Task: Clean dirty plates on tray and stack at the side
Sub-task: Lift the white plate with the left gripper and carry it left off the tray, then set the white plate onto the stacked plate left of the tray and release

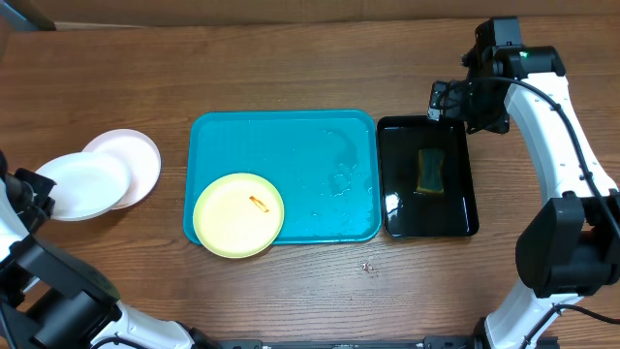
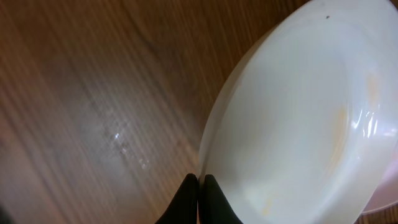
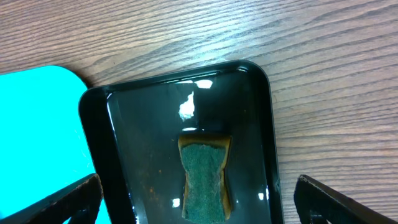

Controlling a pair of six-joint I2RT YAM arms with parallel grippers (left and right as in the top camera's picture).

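Left wrist alone shows left fingers [image 2: 186, 202] pinching a white plate [image 2: 298, 124]; right wrist, right fingers [image 3: 62, 202] wide above sponge [image 3: 205, 180].

Bright even light; close plate [image 2: 298, 124] blurred, glary.

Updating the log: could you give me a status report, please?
Left pincer shut on white plate, over second side plate. Right pincer open above sponge, black tray. Yellow-green plate on turquoise tray, smeared.

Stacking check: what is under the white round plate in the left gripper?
Another round white plate, offset right, lies partly under the gripped white plate. Their overlap and the table beneath are covered.
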